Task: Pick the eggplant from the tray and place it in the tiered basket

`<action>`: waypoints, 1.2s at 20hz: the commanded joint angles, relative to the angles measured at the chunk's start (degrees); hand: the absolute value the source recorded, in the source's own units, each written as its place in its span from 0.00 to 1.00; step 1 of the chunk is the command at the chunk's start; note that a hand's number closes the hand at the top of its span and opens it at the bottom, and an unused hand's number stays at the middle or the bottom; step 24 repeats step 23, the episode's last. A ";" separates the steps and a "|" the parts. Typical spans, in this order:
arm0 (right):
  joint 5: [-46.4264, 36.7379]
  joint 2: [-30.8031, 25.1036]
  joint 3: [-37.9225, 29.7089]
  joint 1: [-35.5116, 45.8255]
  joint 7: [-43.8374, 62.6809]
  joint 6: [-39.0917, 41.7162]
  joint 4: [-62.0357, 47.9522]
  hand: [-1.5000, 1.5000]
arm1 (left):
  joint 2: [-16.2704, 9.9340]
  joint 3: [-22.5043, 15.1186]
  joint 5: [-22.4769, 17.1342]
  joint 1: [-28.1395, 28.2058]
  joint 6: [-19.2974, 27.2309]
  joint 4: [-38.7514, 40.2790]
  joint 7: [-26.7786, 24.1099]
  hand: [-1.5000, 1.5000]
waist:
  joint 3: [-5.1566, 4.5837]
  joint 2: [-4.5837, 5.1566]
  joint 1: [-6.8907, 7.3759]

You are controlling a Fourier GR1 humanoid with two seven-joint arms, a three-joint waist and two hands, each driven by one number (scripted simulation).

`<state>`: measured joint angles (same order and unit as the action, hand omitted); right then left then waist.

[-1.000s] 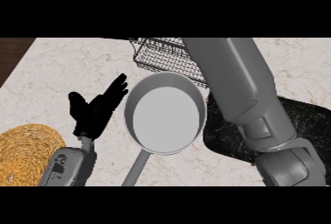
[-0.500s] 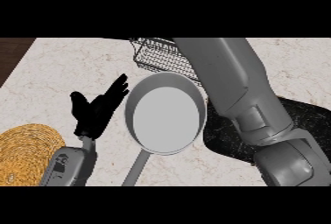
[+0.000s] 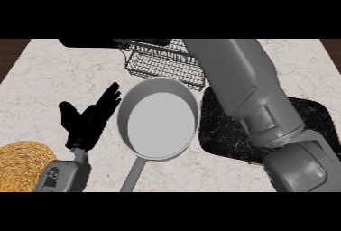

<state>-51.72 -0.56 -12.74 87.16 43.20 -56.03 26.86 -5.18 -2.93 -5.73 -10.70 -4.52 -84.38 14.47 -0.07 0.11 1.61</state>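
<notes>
Left robot hand [image 3: 90,119] sits at the near left, fingers straight and spread wide, thumb out to the left, holding nothing, resting just left of the pan. Its grey forearm [image 3: 63,175] comes in from the near edge. Right arm [image 3: 250,94] is a big grey forearm running from the near right up to the far middle; it crosses over the tray and reaches the basket area. Right robot hand itself can't be made out, hidden past the arm's far end near the top edge, so cannot tell if it is wide, narrow or holding anything. Eggplant not visible anywhere in this view; cannot tell where it is. Black tray [image 3: 313,119] lies on the right of the desk [image 3: 60,72], mostly covered by the right arm. Wire tiered basket [image 3: 160,63] stands at the far middle, just beyond the pan. Grey frying pan [image 3: 158,119] in the centre, handle pointing toward the near edge. Woven straw mat [image 3: 20,164] at the near left corner, partly cut off.
</notes>
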 commanded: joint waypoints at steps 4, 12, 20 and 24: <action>0.65 -0.77 2.99 -8.51 4.93 8.64 13.96 0.00 | -2.10 3.78 -1.94 2.39 -0.29 -0.48 -0.17 0.50 | 0.15 -1.55 -4.34; 4.87 0.10 9.93 -18.90 7.99 21.98 30.67 0.00 | -1.32 4.87 -1.15 5.79 1.62 1.05 -2.76 0.50 | 0.24 -3.05 -8.57; 7.92 -4.60 13.34 -29.74 12.65 32.50 53.05 0.00 | -1.68 5.38 -1.32 6.48 2.17 -1.01 -1.80 0.50 | 0.31 -3.89 -10.70; 9.90 -7.79 13.05 -33.26 14.94 36.87 62.85 0.00 | -2.21 6.14 -1.67 6.57 2.41 -1.05 -0.65 0.50 | 0.31 -3.81 -11.20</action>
